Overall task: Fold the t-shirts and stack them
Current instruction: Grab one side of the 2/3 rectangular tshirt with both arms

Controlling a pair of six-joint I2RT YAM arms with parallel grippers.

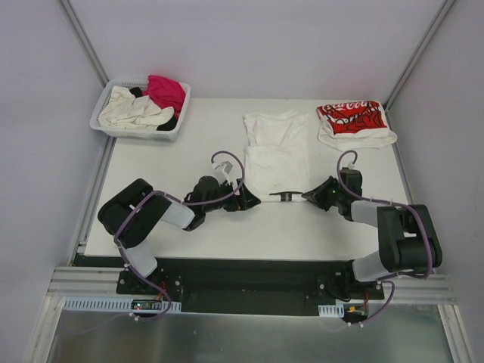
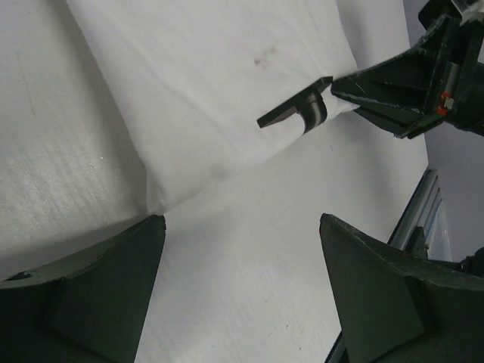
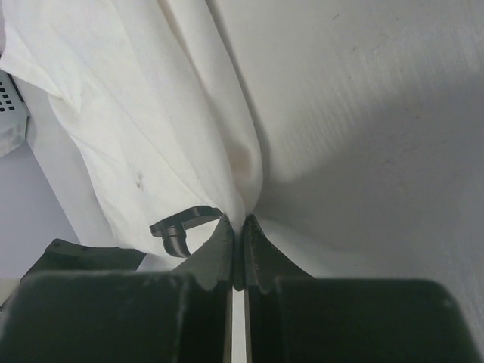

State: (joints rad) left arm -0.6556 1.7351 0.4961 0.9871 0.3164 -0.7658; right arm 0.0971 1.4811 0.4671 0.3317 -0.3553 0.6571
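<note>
A large white t-shirt (image 1: 276, 151) lies partly folded at the table's middle. My right gripper (image 1: 306, 197) is shut on its near right corner, and the cloth (image 3: 151, 128) bunches up into the pinched fingertips (image 3: 242, 221). My left gripper (image 1: 253, 200) stands open just off the shirt's near left corner (image 2: 212, 98), with only bare table between its fingers (image 2: 240, 219). A white t-shirt with red print (image 1: 355, 121) lies folded at the back right. More t-shirts, cream, magenta and black (image 1: 147, 102), are heaped in a basket.
The white slotted basket (image 1: 102, 125) stands at the back left corner. A small black hook-shaped piece (image 1: 283, 197) (image 2: 299, 110) (image 3: 181, 223) of the shirt's print shows at its near edge between the two grippers. Grey walls close in the table on three sides.
</note>
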